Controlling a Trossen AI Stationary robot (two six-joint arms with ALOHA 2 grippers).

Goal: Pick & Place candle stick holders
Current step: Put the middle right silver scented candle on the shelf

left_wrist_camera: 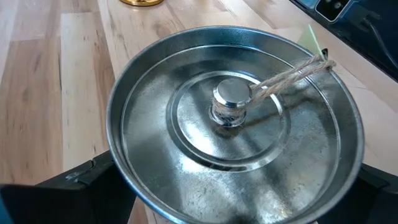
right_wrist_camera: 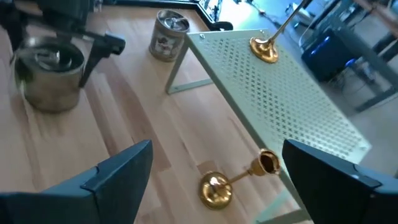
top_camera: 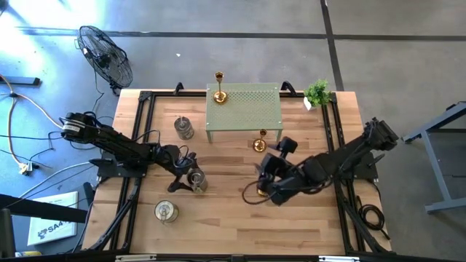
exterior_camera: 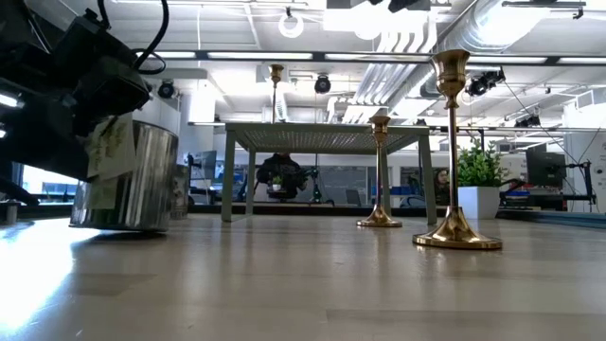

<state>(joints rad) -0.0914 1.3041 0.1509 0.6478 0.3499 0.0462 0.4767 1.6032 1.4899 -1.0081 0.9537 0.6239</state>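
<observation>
Overhead, low and wrist views of a wooden tabletop (top_camera: pixel 240 218) carrying a pale green perforated stand (top_camera: pixel 244 109) toward 12 o'clock.

Left claw (top_camera: pixel 191 179): at roughly 8 o'clock of the tabletop's centre. Its fingers (left_wrist_camera: pixel 74 186) stand spread on either side of a silver jar holder (top_camera: pixel 196 180), whose lid with knob and twine fills the left wrist view (left_wrist_camera: pixel 233 124). Whether the fingers press the jar's wall cannot be told.

Right claw (top_camera: pixel 261 169): just right of centre, fingers (right_wrist_camera: pixel 118 168) spread wide and holding nothing. In the right wrist view a gold holder (right_wrist_camera: pixel 239 177) shows between them, farther off on the tabletop beside the stand's front leg; overhead it stands at the stand's 5 o'clock corner (top_camera: pixel 261 143).

Other holders: a tall gold holder on the stand (top_camera: pixel 219 91), at its 10 o'clock corner. A second silver jar (top_camera: pixel 184 129) stands at 9 o'clock of the stand, apart from it. A third silver jar (top_camera: pixel 166 211) sits at 7 o'clock of the tabletop, well apart from the left claw. In the low view two gold holders (exterior_camera: pixel 453 161) (exterior_camera: pixel 381 175) stand upright in front of the stand.

A small potted plant (top_camera: pixel 317 92) occupies the 1 o'clock corner. A floor fan (top_camera: pixel 105 54) stands off the tabletop at 10 o'clock.
</observation>
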